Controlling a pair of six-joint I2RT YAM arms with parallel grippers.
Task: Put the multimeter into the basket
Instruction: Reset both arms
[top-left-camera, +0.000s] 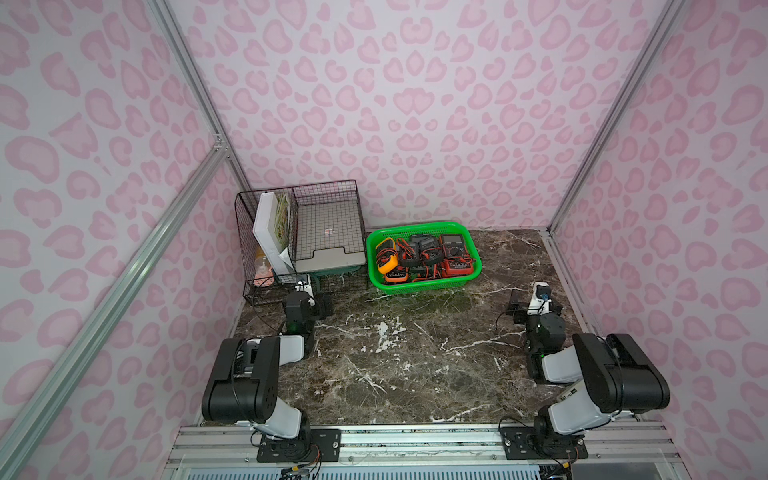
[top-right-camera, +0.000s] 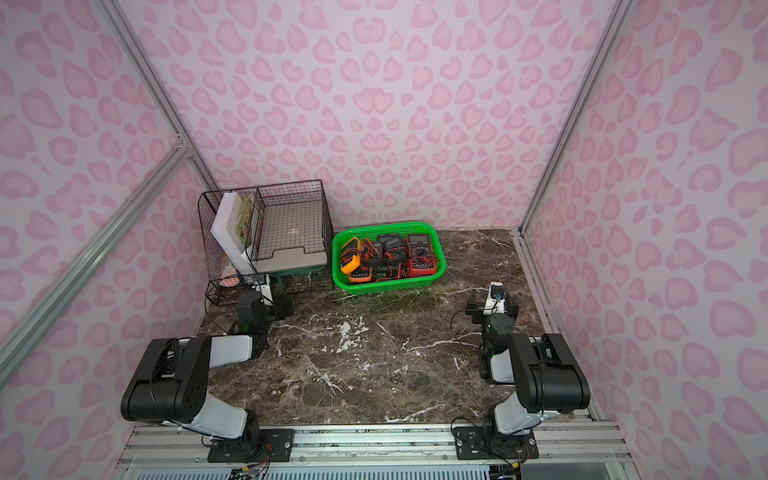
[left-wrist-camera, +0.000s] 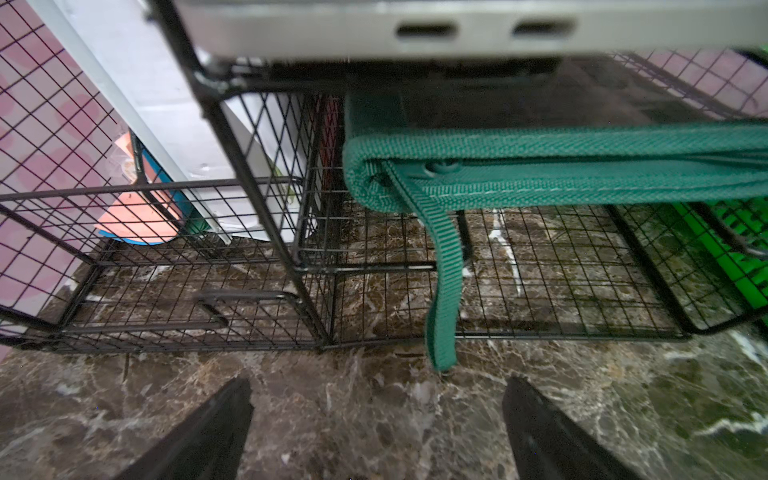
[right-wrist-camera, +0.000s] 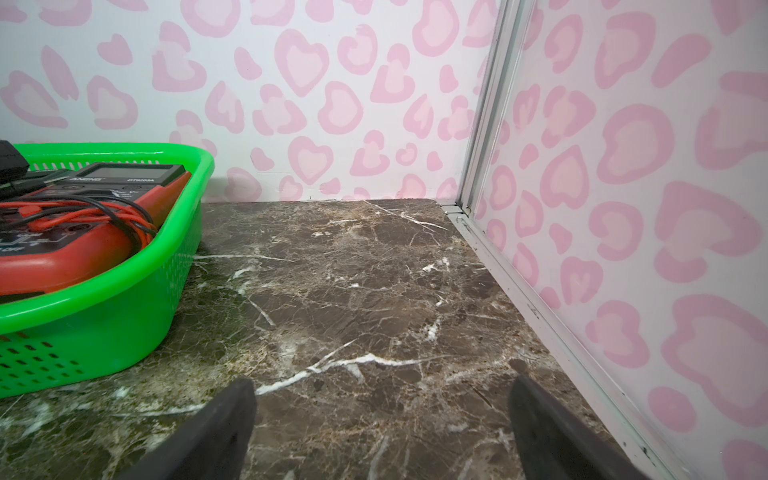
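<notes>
Standing wide open and empty, the left pincer (left-wrist-camera: 380, 382) and right pincer (right-wrist-camera: 382, 382) could snag the leads (right-wrist-camera: 87, 216) and drag a multimeter (top-left-camera: 455, 249) out of the centre-frame basket (top-left-camera: 419, 286).

Left arm (top-left-camera: 253, 374) and right arm (top-left-camera: 611, 374) folded low, elbows up, both grippers empty.
The left gripper (left-wrist-camera: 376, 382) hangs left of the bright green rectangular plastic basket (top-left-camera: 415, 227), the right gripper (right-wrist-camera: 380, 384) to its right, each with jaws spread wide, holding nothing.
</notes>
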